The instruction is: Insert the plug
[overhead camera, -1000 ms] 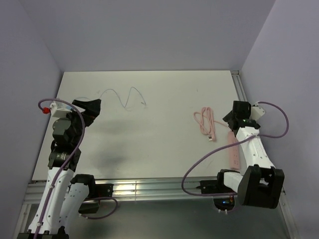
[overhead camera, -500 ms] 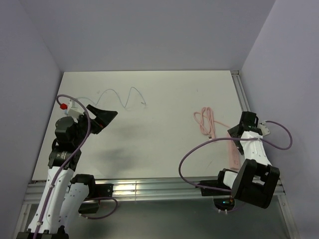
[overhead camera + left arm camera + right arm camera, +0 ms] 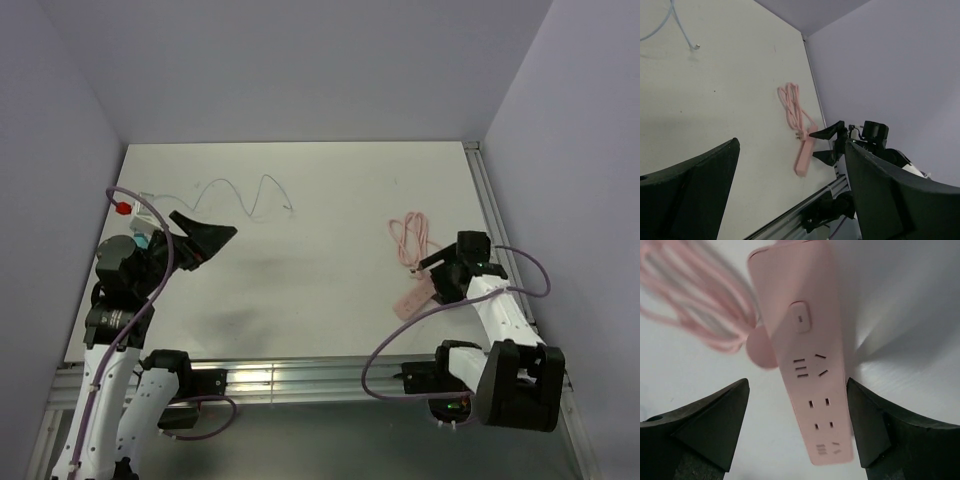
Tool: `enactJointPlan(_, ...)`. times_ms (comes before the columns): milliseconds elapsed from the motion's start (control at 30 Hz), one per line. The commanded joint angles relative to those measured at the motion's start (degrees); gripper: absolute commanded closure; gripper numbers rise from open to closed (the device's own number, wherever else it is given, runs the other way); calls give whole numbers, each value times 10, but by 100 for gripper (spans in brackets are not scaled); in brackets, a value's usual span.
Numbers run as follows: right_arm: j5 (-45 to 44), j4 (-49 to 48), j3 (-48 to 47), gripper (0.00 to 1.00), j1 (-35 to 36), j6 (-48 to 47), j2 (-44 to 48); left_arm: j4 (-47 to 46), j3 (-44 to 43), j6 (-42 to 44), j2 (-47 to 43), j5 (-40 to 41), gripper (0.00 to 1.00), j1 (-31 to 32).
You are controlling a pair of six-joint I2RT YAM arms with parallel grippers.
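The pink power strip [image 3: 805,365] has slid and turned toward its coiled cord [image 3: 410,240]. The right gripper [image 3: 796,384] straddles it, jaws wide, unclamped. Meanwhile the left gripper [image 3: 791,145] gapes empty; insertion not begun.

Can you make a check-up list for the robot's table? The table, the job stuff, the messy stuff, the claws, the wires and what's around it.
Surface: plain white table.
Job's things: pink strip lying slanted at the right; plug, only a teal bit shows by the left arm.
Clutter: white block, partly hidden.
Grippers: left gripper open, holding nothing; right gripper open, over the strip.
Cables: pink cord coiled beyond the strip; thin cable wiggly, far left; purple cables on both arms.
Surroundings: lilac walls; metal rail at the near edge.
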State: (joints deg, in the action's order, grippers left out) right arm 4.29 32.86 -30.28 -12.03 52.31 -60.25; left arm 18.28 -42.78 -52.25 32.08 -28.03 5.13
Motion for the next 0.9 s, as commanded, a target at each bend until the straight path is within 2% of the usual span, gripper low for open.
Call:
enactJointPlan(0, 53, -86, -11, 15, 67, 105, -6, -5, -34, -2, 12, -35, 9, 1)
enactJointPlan(167, 40, -112, -134, 14, 212, 119, -181, 25, -63, 26, 11, -2, 9, 1)
enactJointPlan(233, 41, -116, -173, 14, 248, 109, -253, 40, -80, 34, 14, 10, 10, 1)
enactJointPlan(333, -1, -75, -291, 14, 319, 64, -309, 39, -82, 33, 15, 21, 11, 1)
enactJointPlan(400, -10, -52, -319, 14, 352, 19, -312, 26, -78, 29, 13, 19, 11, 1)
enactJointPlan(567, -42, -3, -341, 14, 350, -93, -252, 11, -55, 27, 25, 20, 5, 1)
enactJointPlan(633, -110, 18, -348, 14, 342, -143, -233, 27, -55, 24, 35, 42, 1, 1)
enactJointPlan(700, -160, 26, -349, 14, 330, -180, -231, 25, -53, 27, 48, 38, 0, 1)
enactJointPlan(767, -143, 6, -351, 14, 296, -199, -245, 13, -51, 36, 57, 23, 1, 1)
enactJointPlan(800, -98, -4, -352, 14, 282, -212, -260, 5, -50, 38, 58, 6, 0, 1)
enactJointPlan(867, -87, -27, -365, 17, 261, -216, -278, -16, -45, 39, 59, 4, 1, 1)
